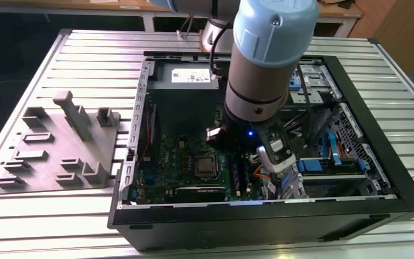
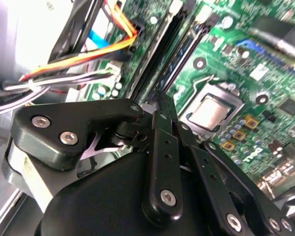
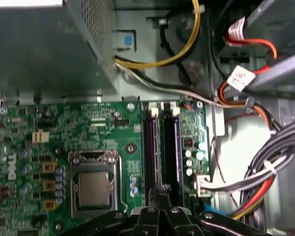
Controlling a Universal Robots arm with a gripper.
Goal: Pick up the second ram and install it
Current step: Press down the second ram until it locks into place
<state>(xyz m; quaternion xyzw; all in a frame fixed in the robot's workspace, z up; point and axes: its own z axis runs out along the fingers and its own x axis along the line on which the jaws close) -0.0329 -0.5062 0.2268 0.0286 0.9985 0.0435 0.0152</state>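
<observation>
The ribbed metal counter [image 1: 84, 54] carries an open black computer case [image 1: 401, 183], and beside it, on the exterior view's left, lies a matte grey plastic fixture [image 1: 56, 156] with blocky holders and one tall post. The arm [image 1: 264, 65], with a pale blue cap over a smooth silver-grey sleeve, reaches down into the case. In both wrist views the claw [image 2: 158, 96] [image 3: 160, 189] is a set of black, satin-finished linkage bars pinned with bright round screws. It is clenched, its tips drawn together to a narrow point, and nothing shows between them. That point sits at the near end of the long memory slots on the green motherboard [image 3: 88, 123]. The second ram [image 3: 169, 147], a long, thin, dark stick, stands on edge in a slot just beside another dark strip. Whether the tips press on it cannot be told. Next to the slots lies the square processor socket [image 3: 93, 187], with a dull metal plate in a shiny frame. Bundled yellow, red, orange and white cables [image 3: 246, 103] curve past the far side of the slots, and a perforated grey metal box [image 3: 39, 49] borders the board.
</observation>
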